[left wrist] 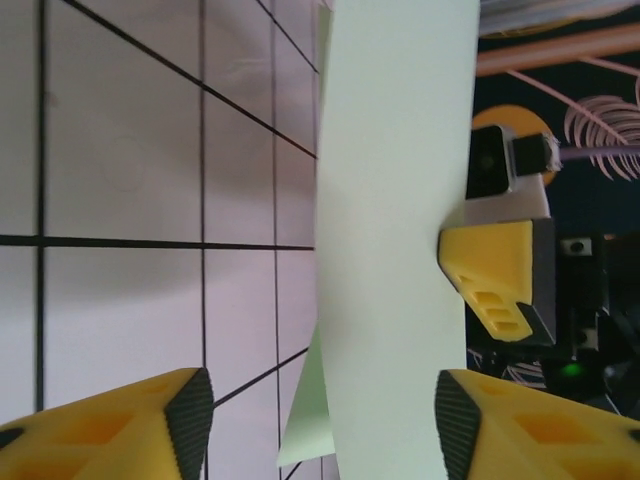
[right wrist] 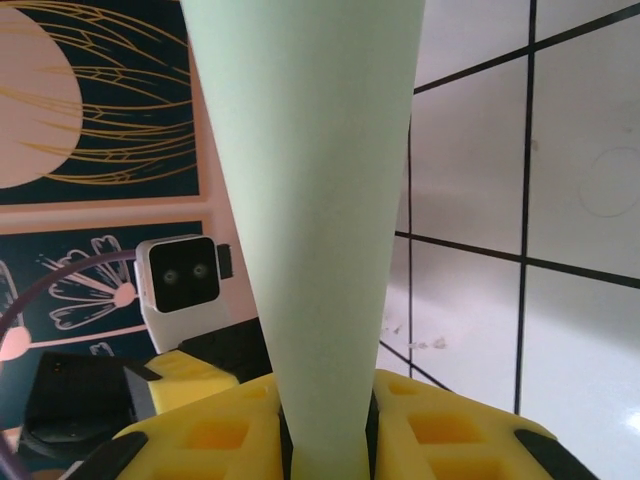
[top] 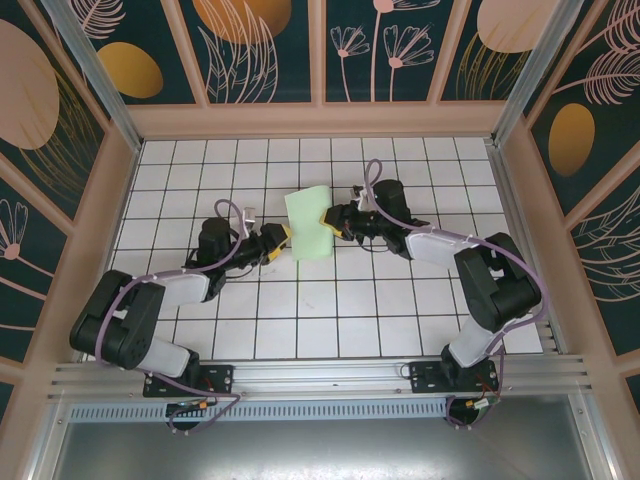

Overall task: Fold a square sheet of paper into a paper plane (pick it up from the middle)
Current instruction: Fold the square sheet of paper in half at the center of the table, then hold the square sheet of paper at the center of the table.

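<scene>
The square sheet of paper (top: 310,225) is pale mint green and stands bent upward off the white grid table (top: 330,320) in the middle. My right gripper (top: 328,222) is shut on its right edge; in the right wrist view the sheet (right wrist: 310,200) rises out of the closed yellow fingers (right wrist: 325,445). My left gripper (top: 283,243) is at the sheet's left lower edge. In the left wrist view its jaws (left wrist: 322,430) stand open with the sheet (left wrist: 395,250) between them, close to the right pad (left wrist: 455,425) and well apart from the left pad (left wrist: 190,420).
Wooden walls with dark floral panels enclose the table (top: 320,120). Both arm bases are bolted to the rail at the near edge (top: 320,375). The right gripper's yellow finger (left wrist: 495,280) shows in front of the sheet in the left wrist view.
</scene>
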`<action>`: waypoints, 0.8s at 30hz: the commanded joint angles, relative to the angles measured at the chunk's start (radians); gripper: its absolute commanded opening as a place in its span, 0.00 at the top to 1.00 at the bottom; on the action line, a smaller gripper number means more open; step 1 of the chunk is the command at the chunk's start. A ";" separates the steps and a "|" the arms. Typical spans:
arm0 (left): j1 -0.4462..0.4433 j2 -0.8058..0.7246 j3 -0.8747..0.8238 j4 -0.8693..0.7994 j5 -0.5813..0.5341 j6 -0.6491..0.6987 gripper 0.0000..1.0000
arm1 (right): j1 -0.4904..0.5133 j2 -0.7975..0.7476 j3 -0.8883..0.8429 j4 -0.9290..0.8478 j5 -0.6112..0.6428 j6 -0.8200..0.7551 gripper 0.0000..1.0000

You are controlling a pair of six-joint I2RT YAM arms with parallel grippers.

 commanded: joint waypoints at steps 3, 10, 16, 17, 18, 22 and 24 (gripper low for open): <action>-0.012 0.040 0.011 0.244 0.035 -0.092 0.47 | -0.005 0.016 -0.030 0.139 -0.071 0.085 0.74; -0.011 0.085 0.004 0.386 0.027 -0.153 0.60 | -0.010 0.022 -0.057 0.223 -0.103 0.147 0.73; -0.012 0.101 -0.002 0.434 0.012 -0.172 0.77 | -0.012 0.022 -0.066 0.209 -0.104 0.140 0.72; -0.012 0.099 0.000 0.424 0.007 -0.163 0.81 | -0.011 0.024 -0.065 0.178 -0.096 0.121 0.71; -0.011 0.099 0.001 0.409 0.002 -0.153 0.85 | -0.010 0.024 -0.061 0.140 -0.083 0.094 0.69; -0.012 0.104 0.002 0.363 -0.008 -0.114 0.99 | 0.018 0.036 -0.001 -0.104 0.023 -0.048 0.64; -0.014 0.111 0.006 0.333 -0.007 -0.094 1.00 | 0.041 0.052 0.031 -0.196 0.091 -0.092 0.61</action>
